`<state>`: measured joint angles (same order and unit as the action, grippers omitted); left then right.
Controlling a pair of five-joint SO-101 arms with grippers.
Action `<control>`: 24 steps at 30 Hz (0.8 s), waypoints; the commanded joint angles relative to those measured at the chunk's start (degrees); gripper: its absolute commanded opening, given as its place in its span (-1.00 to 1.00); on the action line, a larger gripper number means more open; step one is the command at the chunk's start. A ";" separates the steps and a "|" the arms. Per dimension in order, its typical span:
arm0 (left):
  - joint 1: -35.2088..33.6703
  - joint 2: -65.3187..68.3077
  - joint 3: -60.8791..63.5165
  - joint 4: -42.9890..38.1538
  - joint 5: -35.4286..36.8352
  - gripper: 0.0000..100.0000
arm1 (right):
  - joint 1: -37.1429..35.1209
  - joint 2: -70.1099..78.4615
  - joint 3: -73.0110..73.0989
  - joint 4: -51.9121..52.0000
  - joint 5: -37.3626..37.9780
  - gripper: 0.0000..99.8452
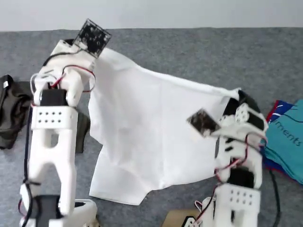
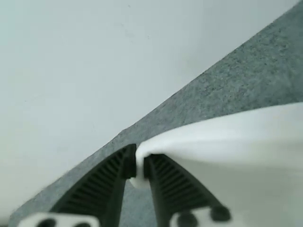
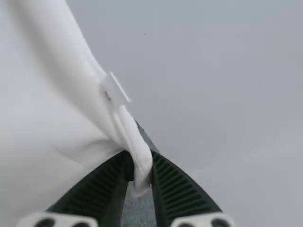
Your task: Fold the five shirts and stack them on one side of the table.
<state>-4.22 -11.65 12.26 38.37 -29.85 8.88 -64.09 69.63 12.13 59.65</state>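
A white shirt (image 1: 151,132) hangs stretched above the grey table between both arms. My left gripper (image 2: 136,172) is shut on one edge of the white shirt (image 2: 227,156), at the far left of the table in the high view (image 1: 94,49). My right gripper (image 3: 138,182) is shut on a rolled hem of the white shirt (image 3: 61,94), at the right in the high view (image 1: 236,97). The lower part of the shirt drapes onto the table near the front. A blue shirt (image 1: 289,142) lies folded at the right edge. A dark shirt (image 1: 12,116) lies bunched at the left edge.
The grey felt table (image 1: 189,52) runs back to a pale wall (image 1: 151,14). A brown object (image 1: 177,218) sits at the front edge between the arm bases. Another dark cloth (image 1: 83,130) shows behind the left arm.
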 commanded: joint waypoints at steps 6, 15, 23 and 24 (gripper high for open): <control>-0.26 13.01 -16.13 -1.49 5.80 -0.99 | -0.31 30.55 -25.41 0.13 -4.66 -0.98; -0.35 30.68 -34.86 -1.49 10.02 -0.99 | -0.31 57.89 -48.79 0.57 -9.67 -0.98; 0.53 45.54 -49.10 -1.41 10.02 -0.99 | -0.40 73.71 -63.03 0.66 -9.67 -0.98; 0.53 47.47 -50.77 -1.41 10.02 -0.99 | -0.48 75.56 -64.79 0.66 -9.67 -0.98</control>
<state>-3.78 33.45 -32.31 38.37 -20.26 8.53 9.05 11.69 12.31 50.59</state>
